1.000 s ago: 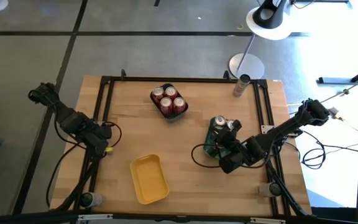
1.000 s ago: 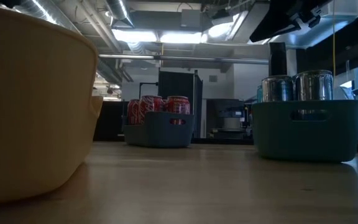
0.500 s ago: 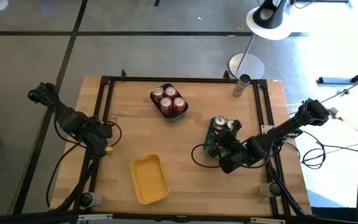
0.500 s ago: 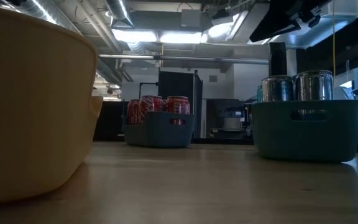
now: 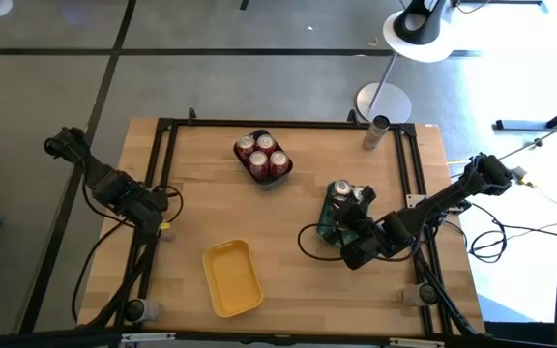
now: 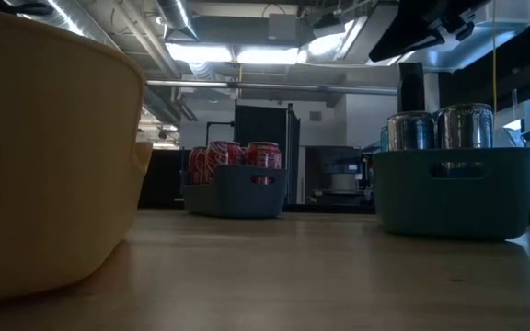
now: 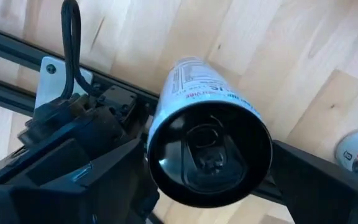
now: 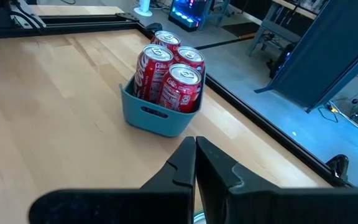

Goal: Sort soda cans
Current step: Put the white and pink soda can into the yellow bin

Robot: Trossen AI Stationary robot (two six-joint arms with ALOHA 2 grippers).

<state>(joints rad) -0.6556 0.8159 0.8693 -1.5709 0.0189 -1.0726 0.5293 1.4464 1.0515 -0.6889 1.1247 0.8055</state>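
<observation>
Frame left, table edge: my left gripper [image 5: 160,215] is open over silver soda can [image 7: 209,146]. Lower centre: yellow tray [image 5: 232,278] holds nothing. Upper centre: red cans [image 5: 262,155] in dark blue tray [image 8: 157,116]. Right: my right gripper [image 5: 351,253], fingers pressed together, beside teal tray [image 6: 456,191]. Step: lining up to grasp can. Next, judged: grasp can, then deposit it in yellow tray.

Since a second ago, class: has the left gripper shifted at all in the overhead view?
Yes, slightly. The left gripper, open over a silver can, has drifted toward the table's black frame rail on its own side, away from the yellow tray.
</observation>
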